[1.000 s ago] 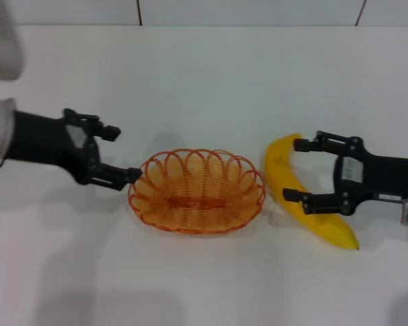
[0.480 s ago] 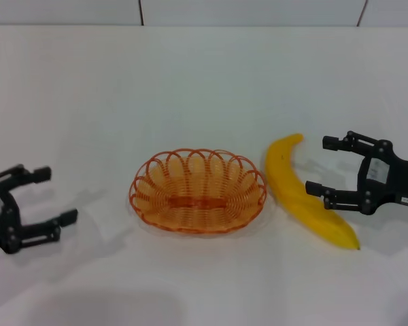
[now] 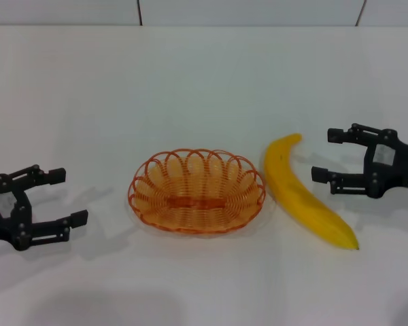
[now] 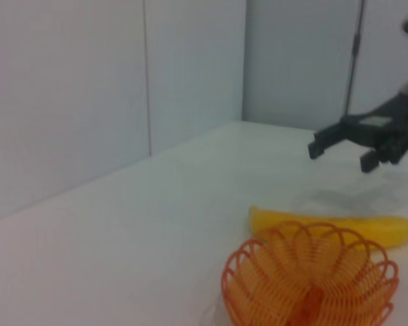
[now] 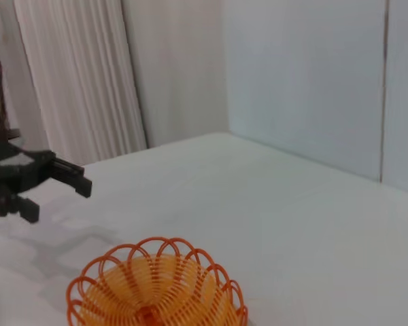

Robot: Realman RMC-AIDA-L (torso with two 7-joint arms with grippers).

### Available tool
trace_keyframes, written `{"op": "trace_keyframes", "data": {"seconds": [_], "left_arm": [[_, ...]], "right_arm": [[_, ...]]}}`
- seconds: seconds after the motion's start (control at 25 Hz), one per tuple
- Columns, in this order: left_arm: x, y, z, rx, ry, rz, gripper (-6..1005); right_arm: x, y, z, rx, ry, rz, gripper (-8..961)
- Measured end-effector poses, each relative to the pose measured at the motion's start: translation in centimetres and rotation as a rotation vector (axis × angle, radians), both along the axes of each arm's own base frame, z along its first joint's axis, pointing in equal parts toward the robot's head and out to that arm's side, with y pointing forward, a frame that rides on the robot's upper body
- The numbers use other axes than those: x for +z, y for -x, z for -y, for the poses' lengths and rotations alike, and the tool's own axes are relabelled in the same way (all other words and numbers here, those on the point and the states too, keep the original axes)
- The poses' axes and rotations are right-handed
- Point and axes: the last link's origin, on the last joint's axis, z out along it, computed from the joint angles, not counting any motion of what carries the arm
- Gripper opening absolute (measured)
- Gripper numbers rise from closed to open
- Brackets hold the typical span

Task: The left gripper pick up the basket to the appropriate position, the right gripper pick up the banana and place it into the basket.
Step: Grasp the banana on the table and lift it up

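The orange wire basket (image 3: pixel 197 192) sits empty on the white table, mid-front. The yellow banana (image 3: pixel 302 193) lies on the table just right of it, apart from the rim. My left gripper (image 3: pixel 69 197) is open and empty, low over the table, well left of the basket. My right gripper (image 3: pixel 324 155) is open and empty, just right of the banana's upper half, not touching it. The left wrist view shows the basket (image 4: pixel 313 278), the banana (image 4: pixel 333 224) and the right gripper (image 4: pixel 338 156). The right wrist view shows the basket (image 5: pixel 156 288) and the left gripper (image 5: pixel 58 202).
The white table (image 3: pixel 204 81) runs back to a pale wall. Nothing else stands on it. Bare surface lies behind the basket, in front of it and between it and the left gripper.
A second ago my left gripper was at the basket's left rim and my right gripper straddled the banana. Both have drawn back outward. The basket and banana have not moved.
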Motion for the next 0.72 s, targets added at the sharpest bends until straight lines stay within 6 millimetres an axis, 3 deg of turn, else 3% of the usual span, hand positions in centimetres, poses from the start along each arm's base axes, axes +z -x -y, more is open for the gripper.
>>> {"op": "trace_keyframes", "data": {"seconds": [0.2,0.24,0.28,0.4,0.6,0.72], "left_arm": [[0.1,0.0,-0.2,0.0,0.003,-0.006,878],[0.1,0.0,-0.3,-0.001,0.004,-0.006,878],[0.0,-0.1,-0.4,-0.004,0.004,-0.005,878],[0.0,-0.2,-0.5,-0.006,0.006,-0.003,879],[0.0,-0.4,-0.8,-0.008,0.009,0.0,879],[-0.1,-0.9,-1.4,-0.025,0.013,-0.002,879]], "right_arm": [[2.9,2.7,-1.6,-0.015,0.102,0.039,890],[4.3,4.4,-2.6,-0.053,0.143,0.061,890],[4.3,4.4,-2.6,-0.053,0.143,0.061,890],[5.7,7.5,-4.3,-0.142,0.217,0.143,890],[4.7,11.3,-6.4,-0.249,0.326,0.345,890],[3.7,11.9,-6.9,-0.298,0.367,0.422,890]]}}
